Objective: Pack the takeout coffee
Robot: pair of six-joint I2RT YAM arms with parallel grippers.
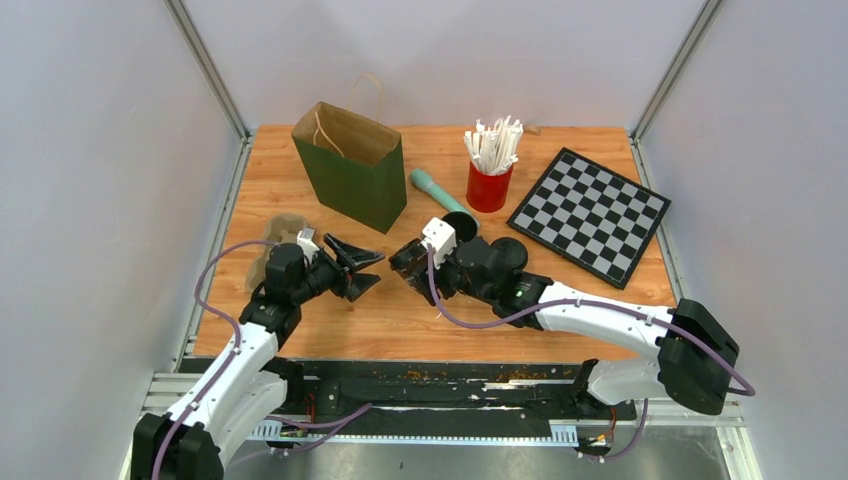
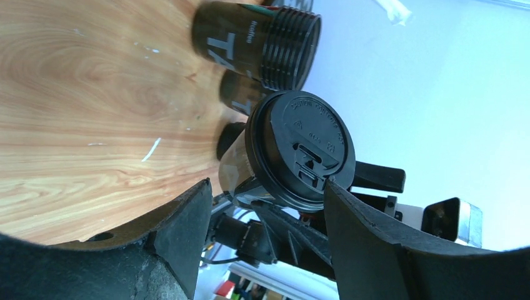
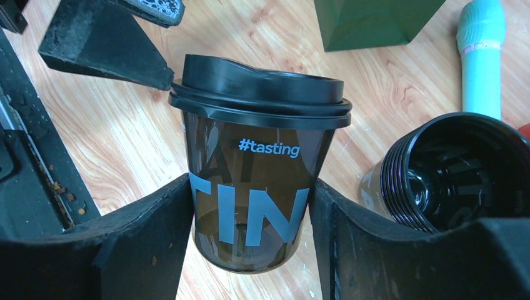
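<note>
The coffee cup (image 3: 250, 200) sits between the right jaws, which pinch its dark body on both sides level with the large printed lettering. This leaves the upper wall and the black lid (image 3: 259, 90) clear. The low grip makes sense, since it steadies the cup while keeping the top free for the other arm.

The left jaws are spread wide, one on each side of the lid and facing its top, and they hold nothing. One tip sits right at the lid's rim, though whether it actually touches is hard to tell.

The lid looks level on the rim, so the capping step seems about done and the cup ready to carry. The green paper bag (image 1: 350, 165) stands open-mouthed just beyond the left jaws, on the side away from the arm bases.

A stack of empty cups (image 3: 450, 169) stands on the bench (image 1: 330, 325) close beside the outer side of the right jaws. The cup, already lifted, should therefore keep clear of them when swinging toward the bag.
</note>
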